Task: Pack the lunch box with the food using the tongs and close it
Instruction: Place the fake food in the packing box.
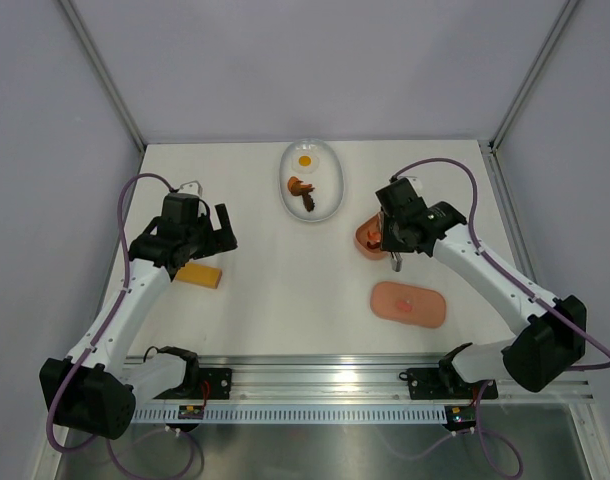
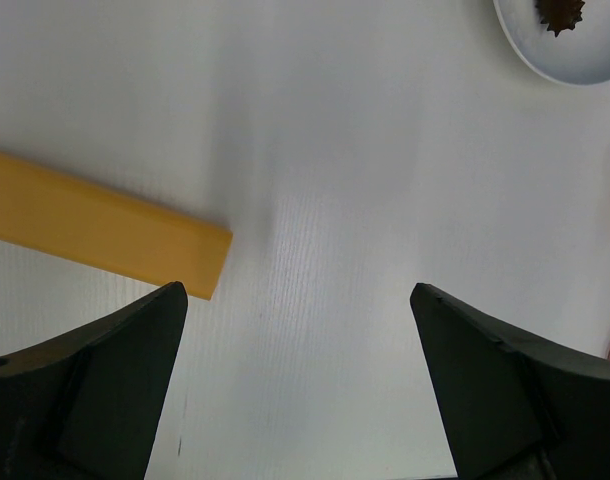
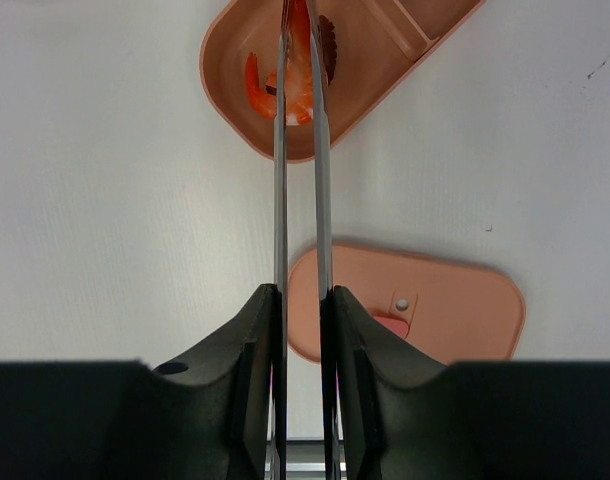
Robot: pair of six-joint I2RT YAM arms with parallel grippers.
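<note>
**Drop the shrimp low, keep hold of the tongs**

The right claw (image 3: 303,300) is clenched on the tongs (image 3: 281,180), pressing their two thin arms nearly parallel. Straight ahead of the claw the tips reach over the lunch box (image 3: 225,60), where the orange shrimp (image 3: 255,85) shows at the end nearest the claw. I cannot tell whether it is pinched or already lying loose. The lid (image 3: 465,310) lies on the desk (image 3: 105,200) beneath the claw, a little to its right.

It seems best to ease the squeeze only slightly, with the tips inside the wall, then lift straight up. The left claw (image 2: 297,300) hangs released, with a yellow block (image 2: 95,225) to its left.
</note>
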